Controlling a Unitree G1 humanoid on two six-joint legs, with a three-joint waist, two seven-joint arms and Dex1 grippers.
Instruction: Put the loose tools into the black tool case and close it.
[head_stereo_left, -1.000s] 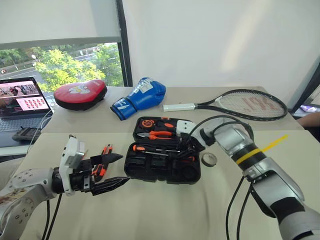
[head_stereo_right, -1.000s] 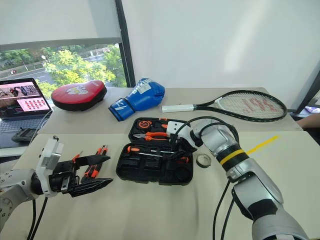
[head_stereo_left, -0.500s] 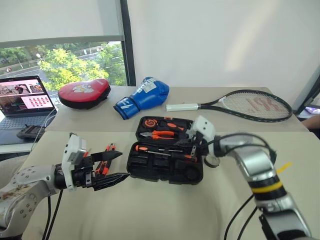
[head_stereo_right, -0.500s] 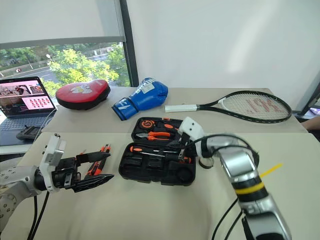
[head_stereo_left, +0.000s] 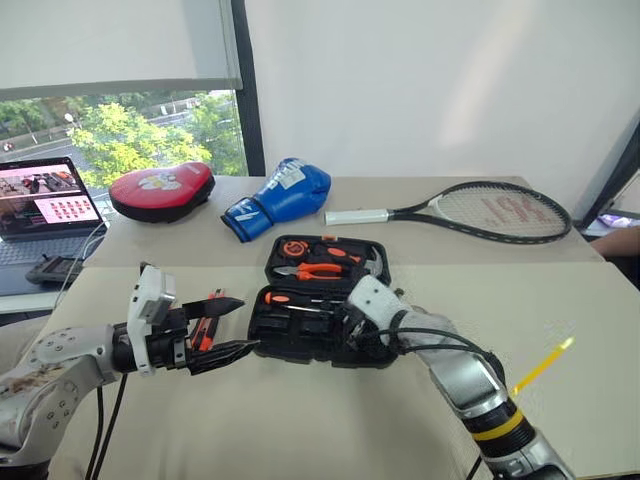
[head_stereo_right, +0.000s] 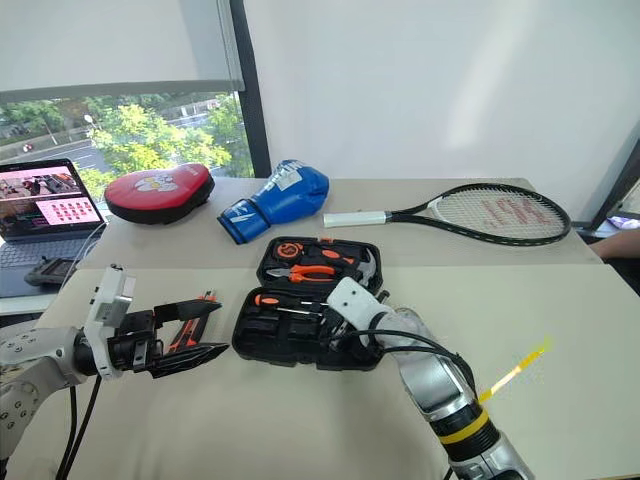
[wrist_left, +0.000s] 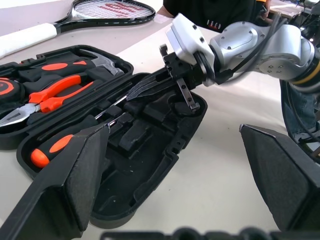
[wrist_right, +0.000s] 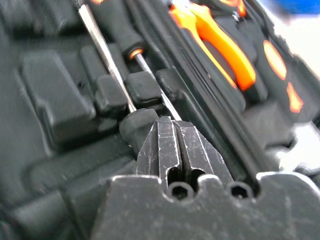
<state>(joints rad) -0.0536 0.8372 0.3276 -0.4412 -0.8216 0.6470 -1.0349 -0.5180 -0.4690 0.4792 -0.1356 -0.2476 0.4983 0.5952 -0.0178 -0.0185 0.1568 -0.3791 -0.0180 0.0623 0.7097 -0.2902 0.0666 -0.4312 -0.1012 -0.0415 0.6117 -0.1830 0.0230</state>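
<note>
Black tool case lying open at frame centre, ready to receive. Right gripper pressed shut, empty, poking a seated screwdriver into its slot (probably). Left gripper spread wide at lower left, above loose tools.

Bright daylight is pouring through the window at the left; the right wrist view is looking soft and blurred.
</note>
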